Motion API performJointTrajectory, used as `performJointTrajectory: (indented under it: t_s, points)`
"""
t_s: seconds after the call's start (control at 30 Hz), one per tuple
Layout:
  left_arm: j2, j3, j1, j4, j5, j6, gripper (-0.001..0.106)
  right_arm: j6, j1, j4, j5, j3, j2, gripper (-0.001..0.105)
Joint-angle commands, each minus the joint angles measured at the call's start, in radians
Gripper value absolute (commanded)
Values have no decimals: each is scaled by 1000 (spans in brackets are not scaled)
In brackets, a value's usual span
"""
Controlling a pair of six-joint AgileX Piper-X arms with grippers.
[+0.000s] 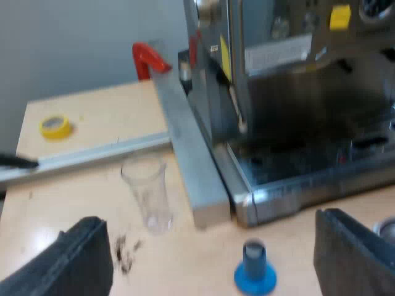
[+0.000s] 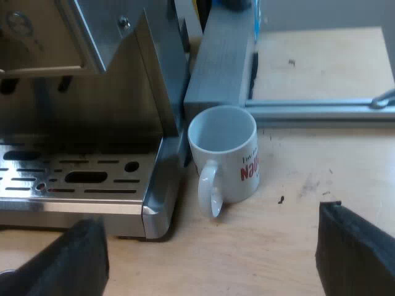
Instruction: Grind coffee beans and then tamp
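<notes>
My left gripper [image 1: 210, 262] is open over the wooden table, with the blue tamper [image 1: 255, 271] standing upright between its fingers [image 1: 74, 262], untouched. A clear measuring glass [image 1: 148, 191] stands just beyond, beside the espresso machine [image 1: 296, 105]. A round metal rim [image 1: 387, 229] peeks out by one finger. My right gripper [image 2: 210, 259] is open too, hovering in front of a white mug [image 2: 225, 154] with red lettering that stands against the machine's drip tray [image 2: 80, 179]. Nothing sits between its fingers.
A metal rail [image 1: 191, 166] runs along the machine's side, with a second rail [image 1: 92, 154] crossing the table. A roll of yellow tape [image 1: 55, 126] and a red clamp [image 1: 147, 58] lie farther off. Spilled coffee grounds [image 1: 126, 253] dot the wood near the glass.
</notes>
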Motion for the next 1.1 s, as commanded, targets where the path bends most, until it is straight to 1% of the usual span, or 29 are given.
performJointTrajectory:
  t_s: [0.03,0.07,0.1,0.17,0.2,0.37,0.47,0.5,0.53,0.6,0.63,0.7,0.8,0.93,0.97,1.1]
  points:
    - [-92,2,-5,40,-17,0,69,-12,-1,3,-5,7,-77,70]
    - [-140,2,-5,66,-17,0,69,-12,-1,12,-5,8,-105,70]
    - [-146,2,-5,81,-19,0,69,-10,-1,19,-5,7,-136,70]
    - [-130,-20,3,146,-22,6,69,-4,-1,39,-5,8,-160,70]
    - [-129,-20,2,148,-28,5,69,-5,-1,74,-5,-3,-154,70]
    - [-130,-10,2,120,-39,11,69,-6,-1,74,-20,18,-155,70]
    - [-130,15,2,46,-39,11,69,-6,-1,44,-20,42,-155,70]
    - [-130,35,2,2,-39,11,69,-6,-1,22,-15,57,-155,70]
    - [-130,46,2,-15,-39,11,69,-6,-1,12,-9,66,-155,70]
    - [-130,103,2,-112,-42,5,69,-6,-1,-25,24,105,-153,70]
    - [-130,113,2,-135,-45,1,69,-4,-1,-28,26,112,-151,70]
    - [-130,172,2,-207,-69,-29,69,-3,-1,-30,26,144,-151,70]
    - [-130,250,2,-269,-92,-39,69,29,-1,-30,26,173,-151,70]
    - [-128,328,2,-302,-92,-39,69,32,-1,-30,26,204,-151,70]
    - [-128,358,2,-305,-92,-39,69,32,-1,-30,26,221,-151,70]
    - [-128,429,2,-305,-90,-39,69,32,-1,1,26,274,-151,70]
